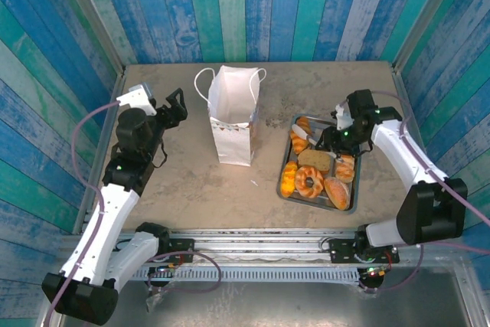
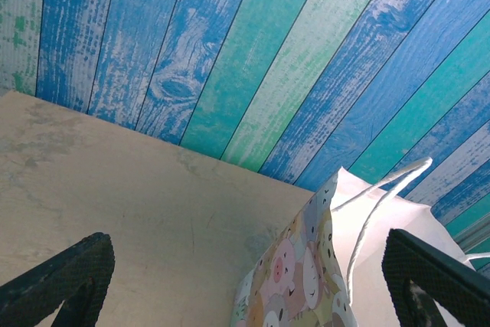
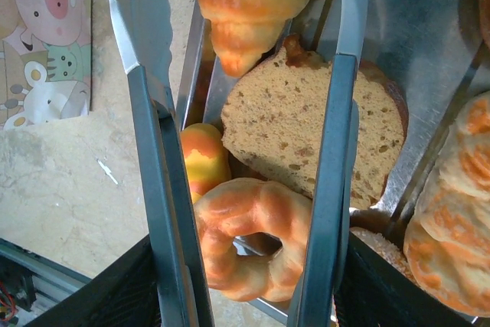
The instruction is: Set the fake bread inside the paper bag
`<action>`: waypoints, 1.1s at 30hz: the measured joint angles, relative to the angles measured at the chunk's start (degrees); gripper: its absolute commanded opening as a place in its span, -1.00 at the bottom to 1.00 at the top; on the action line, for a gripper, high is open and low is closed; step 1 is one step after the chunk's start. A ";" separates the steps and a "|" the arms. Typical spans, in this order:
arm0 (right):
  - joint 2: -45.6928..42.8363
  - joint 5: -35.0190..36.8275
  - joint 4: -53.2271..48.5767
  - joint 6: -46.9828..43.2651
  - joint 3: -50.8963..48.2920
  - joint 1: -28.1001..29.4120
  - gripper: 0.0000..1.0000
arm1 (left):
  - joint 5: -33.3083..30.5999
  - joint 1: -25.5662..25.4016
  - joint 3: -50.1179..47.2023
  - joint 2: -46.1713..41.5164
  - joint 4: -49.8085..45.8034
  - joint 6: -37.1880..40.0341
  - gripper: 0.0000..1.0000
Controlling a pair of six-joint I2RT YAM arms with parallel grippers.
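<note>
Bread (image 1: 310, 181), glossy and golden-brown, lies heaped in the grey metal tray (image 3: 417, 36) at three o'clock from the upright white paper bag (image 1: 233, 116). The right gripper (image 1: 332, 136) clasps flat steel tongs (image 3: 153, 158), their blades flanking a ridged croissant (image 3: 253, 5) above a porous brown slice (image 3: 306, 135). The left gripper (image 1: 176, 105), at nine o'clock from the bag, gapes wide.

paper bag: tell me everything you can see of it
The paper bag is tall and white, apparently thin paper, standing upright on the table with its top open. White cord handles loop out at either side of the rim. Small coloured marks run across its front just under the rim; the left wrist view shows cartoon animal faces on a side panel. It stands left of the tray, apart from it. The left gripper is beside it, not touching.
</note>
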 measured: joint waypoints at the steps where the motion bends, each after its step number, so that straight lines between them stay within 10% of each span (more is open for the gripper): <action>1: 0.46 -0.17 0.15 -0.02 0.00 -0.02 0.12 | 0.00 0.00 0.00 0.04 0.02 -0.02 0.88; 33: -1.57 -0.07 3.56 -0.96 -0.74 -0.04 -0.26 | 2.93 0.00 1.57 1.07 -1.81 -2.32 0.89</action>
